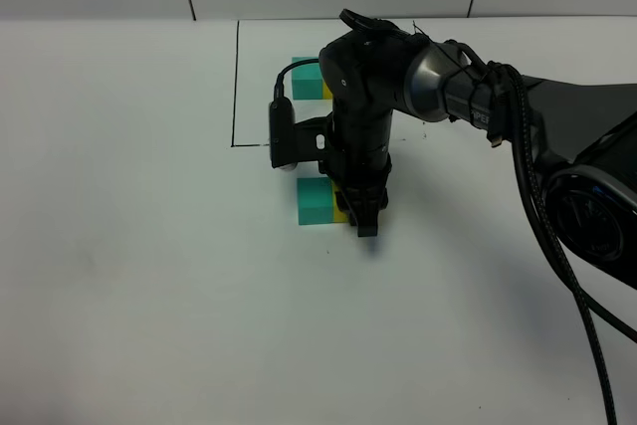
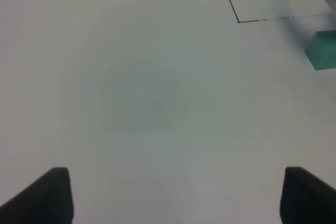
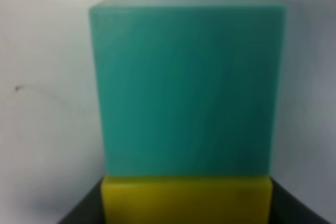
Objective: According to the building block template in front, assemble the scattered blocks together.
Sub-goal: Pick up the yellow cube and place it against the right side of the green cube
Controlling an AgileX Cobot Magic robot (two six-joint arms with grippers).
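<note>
Over the white counter [image 1: 119,296], the right arm [image 1: 448,87] reaches across the middle, wrist pointing down.
Its right hand [image 1: 360,220] is clamped on the yellow cube [image 3: 186,200], which is pressed against the teal cube [image 1: 316,201]; the arm half hides the framed template [image 1: 306,77]. The left hand [image 2: 176,182] gapes wide, empty.

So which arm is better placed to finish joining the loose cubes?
Right: the right fingers sit at the yellow cube, which touches the teal cube; the left fingers are open, far away.
</note>
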